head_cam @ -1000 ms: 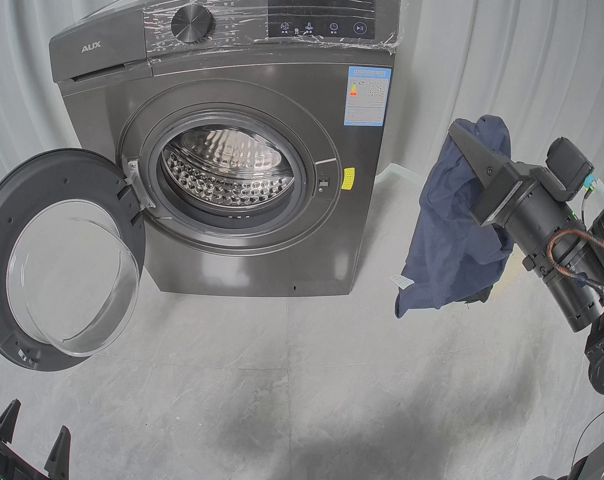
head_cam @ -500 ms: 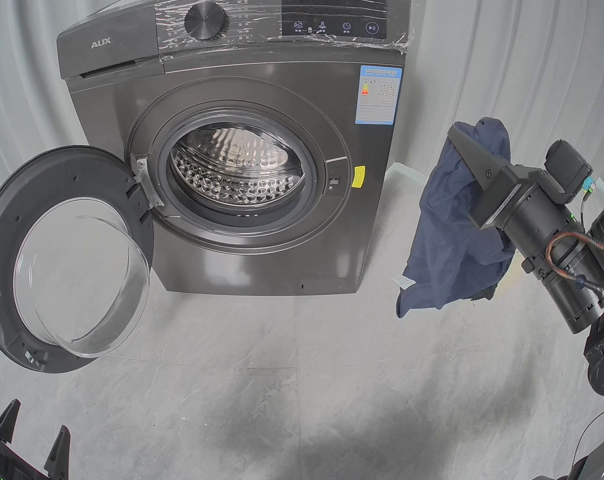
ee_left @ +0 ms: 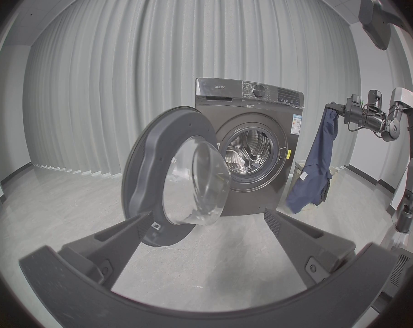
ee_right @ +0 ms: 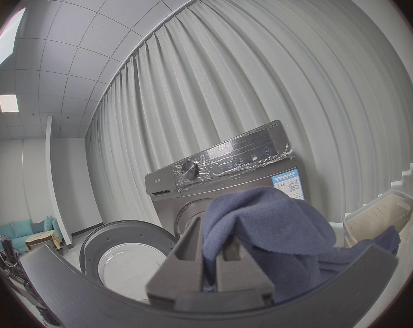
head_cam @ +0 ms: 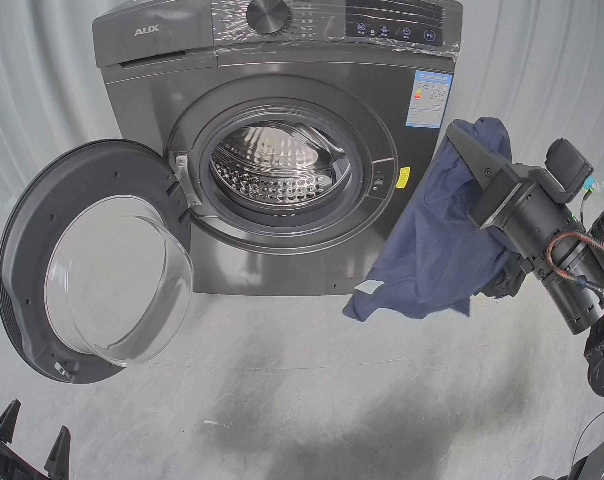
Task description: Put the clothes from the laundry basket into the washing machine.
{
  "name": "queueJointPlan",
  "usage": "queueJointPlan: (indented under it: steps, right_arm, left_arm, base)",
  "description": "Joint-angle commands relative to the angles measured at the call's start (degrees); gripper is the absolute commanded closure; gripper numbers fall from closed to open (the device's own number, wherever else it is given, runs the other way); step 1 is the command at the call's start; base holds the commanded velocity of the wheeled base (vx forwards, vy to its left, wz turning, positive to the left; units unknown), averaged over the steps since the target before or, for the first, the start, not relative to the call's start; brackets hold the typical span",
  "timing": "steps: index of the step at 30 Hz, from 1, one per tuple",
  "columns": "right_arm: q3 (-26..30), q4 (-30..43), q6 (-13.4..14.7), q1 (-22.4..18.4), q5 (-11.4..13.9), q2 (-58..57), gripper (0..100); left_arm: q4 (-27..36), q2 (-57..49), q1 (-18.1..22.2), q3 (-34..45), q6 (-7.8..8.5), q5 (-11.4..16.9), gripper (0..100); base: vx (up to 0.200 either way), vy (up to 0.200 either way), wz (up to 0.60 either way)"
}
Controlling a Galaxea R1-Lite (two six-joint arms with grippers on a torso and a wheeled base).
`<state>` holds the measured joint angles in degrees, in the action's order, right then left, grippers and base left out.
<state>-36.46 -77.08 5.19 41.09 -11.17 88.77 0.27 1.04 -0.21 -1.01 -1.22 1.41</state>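
- door swung wide, left of washing machine; drum shows bare steel.
- laundry basket perhaps holds dark cloth (partly hidden).
- right gripper clamps navy garment beside the machine; left gripper spread.

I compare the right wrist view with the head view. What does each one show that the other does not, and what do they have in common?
The right wrist view adds the beige laundry basket, standing to the side of the washing machine, and a teal sofa far off in the room. The head view adds the shiny drum inside the machine and the left pincer, open. Both share the washing machine, its open door, and the navy garment hanging from the right pincer, which is shut on it.
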Motion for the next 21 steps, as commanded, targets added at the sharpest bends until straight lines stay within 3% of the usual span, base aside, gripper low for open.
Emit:
queueJointPlan:
  steps: [1, 8, 15, 21]
  right_arm:
    - [-0.4, -0.1, 0.0, 0.0, 0.0, 0.2, 100]
    - [-1.3, 0.3, 0.2, -0.9, -0.2, 0.1, 100]
    - [-1.3, 0.5, 0.3, -5.1, -0.2, 0.8, 100]
    - [-1.2, 0.5, 0.3, -5.1, -0.2, 1.1, 100]
  left_arm:
    - [0.0, -0.9, 0.0, 0.8, -0.01, 0.0, 0]
    - [0.0, -0.9, 0.0, 0.8, -0.01, 0.0, 0]
    - [0.0, -0.9, 0.0, 0.8, -0.01, 0.0, 0]
    - [0.0, -0.9, 0.0, 0.8, -0.01, 0.0, 0]
  base:
    - [0.000, 0.000, 0.00]
    - [0.000, 0.000, 0.00]
    - [0.000, 0.000, 0.00]
    - [0.000, 0.000, 0.00]
